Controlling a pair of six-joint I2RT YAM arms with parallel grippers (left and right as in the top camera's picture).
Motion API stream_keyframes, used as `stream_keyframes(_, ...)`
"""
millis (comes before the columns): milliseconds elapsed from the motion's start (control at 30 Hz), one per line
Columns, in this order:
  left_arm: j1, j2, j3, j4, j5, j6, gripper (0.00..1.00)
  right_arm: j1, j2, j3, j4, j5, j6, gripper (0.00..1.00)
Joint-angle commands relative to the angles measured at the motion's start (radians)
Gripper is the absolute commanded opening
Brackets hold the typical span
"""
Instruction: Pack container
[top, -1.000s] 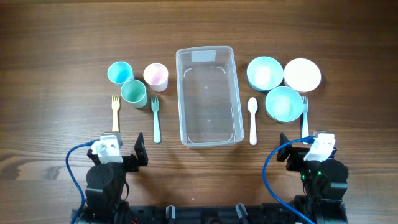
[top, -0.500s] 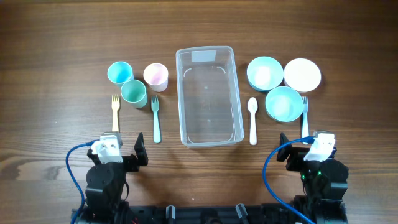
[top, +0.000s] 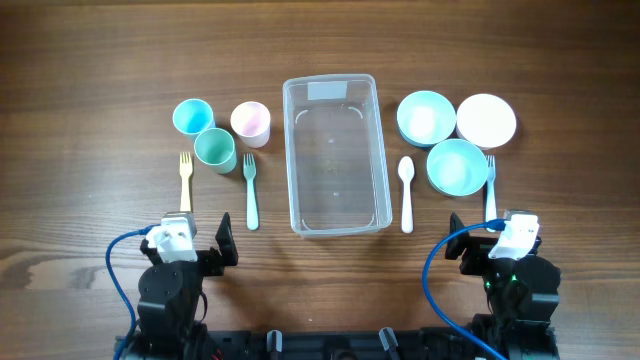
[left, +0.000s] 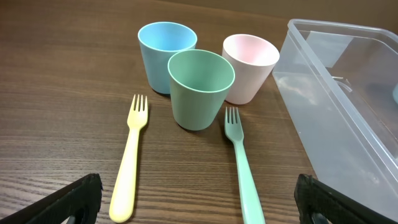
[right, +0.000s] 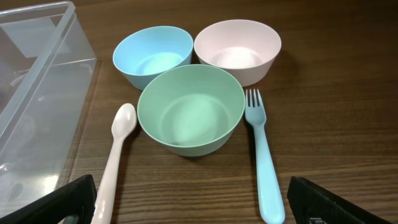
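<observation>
Starting pack: container (top: 336, 155) empty, frame centre, between cups (top: 214, 149) and bowls (top: 425, 117). Left gripper (left: 199, 202), right gripper (right: 193, 202) both spread, empty, at bottom edge. Advice: pinch green bowl (right: 191, 109) rim, lower flat.

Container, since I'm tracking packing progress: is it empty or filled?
Empty. The container shows only bare floor; cups, bowls and cutlery lie outside on the table.

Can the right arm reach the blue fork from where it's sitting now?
Probably yes. The blue fork lies flat, uncovered, just ahead of the right fingers, which stand open; only the green bowl sits close beside it.
</observation>
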Motion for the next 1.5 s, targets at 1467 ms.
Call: stream_keyframes(1467, 0.247, 1.377, 1.206, -0.398, 0.127, -0.108, 1.0, 0.0, 1.372, 1.242, -0.37, -0.071, 0.057, 1.0)
